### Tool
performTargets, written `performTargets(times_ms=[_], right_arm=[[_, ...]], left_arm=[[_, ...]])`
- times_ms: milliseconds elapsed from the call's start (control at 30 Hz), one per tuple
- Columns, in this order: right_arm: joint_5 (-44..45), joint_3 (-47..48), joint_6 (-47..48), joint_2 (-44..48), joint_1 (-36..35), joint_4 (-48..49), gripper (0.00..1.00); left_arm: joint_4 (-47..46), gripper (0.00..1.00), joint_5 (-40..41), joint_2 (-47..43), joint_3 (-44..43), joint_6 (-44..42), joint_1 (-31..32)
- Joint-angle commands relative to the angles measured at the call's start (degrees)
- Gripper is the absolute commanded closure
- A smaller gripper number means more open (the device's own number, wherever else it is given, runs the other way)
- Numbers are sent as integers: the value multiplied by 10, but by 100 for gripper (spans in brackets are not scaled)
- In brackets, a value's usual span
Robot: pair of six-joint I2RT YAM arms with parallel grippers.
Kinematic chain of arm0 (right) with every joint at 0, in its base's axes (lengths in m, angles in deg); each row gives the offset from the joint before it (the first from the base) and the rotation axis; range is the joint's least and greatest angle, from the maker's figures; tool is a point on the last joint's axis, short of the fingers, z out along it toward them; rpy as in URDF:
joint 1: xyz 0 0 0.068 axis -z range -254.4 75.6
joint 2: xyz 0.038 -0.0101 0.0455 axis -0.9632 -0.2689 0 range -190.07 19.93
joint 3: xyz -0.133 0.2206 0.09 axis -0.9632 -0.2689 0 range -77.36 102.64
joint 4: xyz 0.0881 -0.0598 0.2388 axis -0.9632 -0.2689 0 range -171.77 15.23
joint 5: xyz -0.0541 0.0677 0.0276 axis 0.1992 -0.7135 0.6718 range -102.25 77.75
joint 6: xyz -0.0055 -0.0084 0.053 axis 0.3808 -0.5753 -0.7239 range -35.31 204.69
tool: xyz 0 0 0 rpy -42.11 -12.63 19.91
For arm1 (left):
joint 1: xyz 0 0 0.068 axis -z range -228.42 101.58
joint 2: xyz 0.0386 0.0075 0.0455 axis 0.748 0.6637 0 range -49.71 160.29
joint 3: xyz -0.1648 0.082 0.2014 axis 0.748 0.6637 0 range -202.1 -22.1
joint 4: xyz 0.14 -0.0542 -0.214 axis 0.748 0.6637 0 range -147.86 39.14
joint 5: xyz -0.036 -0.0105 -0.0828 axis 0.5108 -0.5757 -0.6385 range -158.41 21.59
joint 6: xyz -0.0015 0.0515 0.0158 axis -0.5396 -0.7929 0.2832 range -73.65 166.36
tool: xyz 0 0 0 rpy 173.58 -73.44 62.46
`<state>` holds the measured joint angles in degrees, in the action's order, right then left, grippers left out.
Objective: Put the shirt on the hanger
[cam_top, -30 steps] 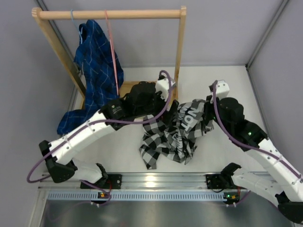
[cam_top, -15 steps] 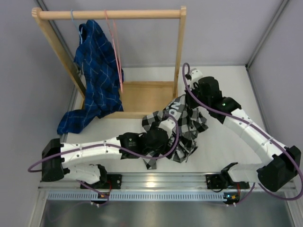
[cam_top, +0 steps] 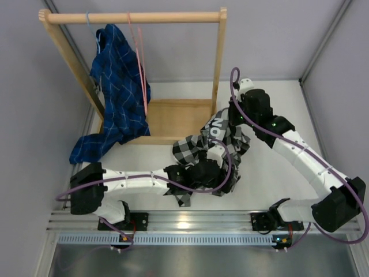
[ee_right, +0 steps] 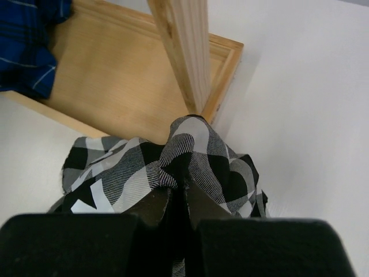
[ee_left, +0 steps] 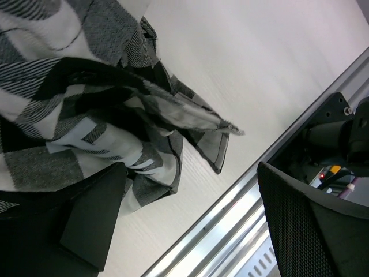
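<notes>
Shirt: the black-and-white checked shirt (cam_top: 193, 149) lay crumpled on the worktop (cam_top: 277, 104), just in front of the wooden rack's base board (cam_top: 173, 118) – one fold was pulled up at its far end.
Right claw: the right claw (ee_right: 176, 202) was closed, pinching that raised fold of the shirt (ee_right: 193, 153) beside the foot of the rack post (ee_right: 184, 52).
Left claw: the left claw (ee_left: 190, 173) stood wide open and gripped nothing; it was low over the near part of the heap.
Left wrist view: checked cloth (ee_left: 86, 115) hung in folds in front of one finger (ee_left: 92, 219), while the other finger (ee_left: 305, 231) was clear of it. A pointed corner of the hem reached toward the metal rail (ee_left: 230, 213) at the worktop's near edge.
Hanger: the pink wire hanger (cam_top: 140, 69) hung by its hook from the top bar of the rack (cam_top: 132, 17) – well apart from the checked shirt and from both claws.
Blue shirt: a blue plaid shirt (cam_top: 118, 86) hung on the same bar just left of the hanger, its tail trailing down onto the worktop.
</notes>
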<state>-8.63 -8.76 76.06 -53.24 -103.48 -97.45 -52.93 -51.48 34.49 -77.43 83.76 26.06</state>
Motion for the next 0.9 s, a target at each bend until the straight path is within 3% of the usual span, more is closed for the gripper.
performTargets(times_ms=[0, 233, 400, 433, 500, 533, 600, 633, 667, 700, 733, 867], right_arm=[[-73, -11, -17, 12, 4, 70, 99], [-147, -57, -46, 42, -14, 102, 99], [-154, -98, -62, 71, -37, 131, 95], [-152, -101, -65, 76, -43, 134, 94], [-154, -108, -68, 78, -47, 139, 92], [-160, -109, -68, 77, -51, 143, 92], [-183, -115, -63, 72, -52, 153, 87], [-184, -115, -58, 65, -52, 153, 81], [-158, -110, -44, 59, -51, 135, 44], [-132, -104, -37, 56, -50, 112, 30], [-112, -96, -30, 52, -43, 86, 22], [-87, -110, -34, 105, -5, 11, 19]], left_arm=[[-74, 2, 43, 8, -4, 42, 5], [-94, 2, 142, 3, 28, 99, 1], [-107, 16, 154, 28, 41, 129, -12], [-104, 34, 153, 32, 37, 134, -12], [-103, 57, 151, 43, 39, 146, -12], [-102, 78, 152, 43, 42, 156, -12], [-100, 97, 161, 38, 52, 165, -13], [-99, 100, 172, 33, 58, 174, -13], [-98, 100, 175, 18, 68, 177, -16], [-98, 100, 178, 7, 75, 180, -18], [-98, 100, 175, -3, 82, 182, -21], [-97, 100, 122, -65, 138, 194, -52]])
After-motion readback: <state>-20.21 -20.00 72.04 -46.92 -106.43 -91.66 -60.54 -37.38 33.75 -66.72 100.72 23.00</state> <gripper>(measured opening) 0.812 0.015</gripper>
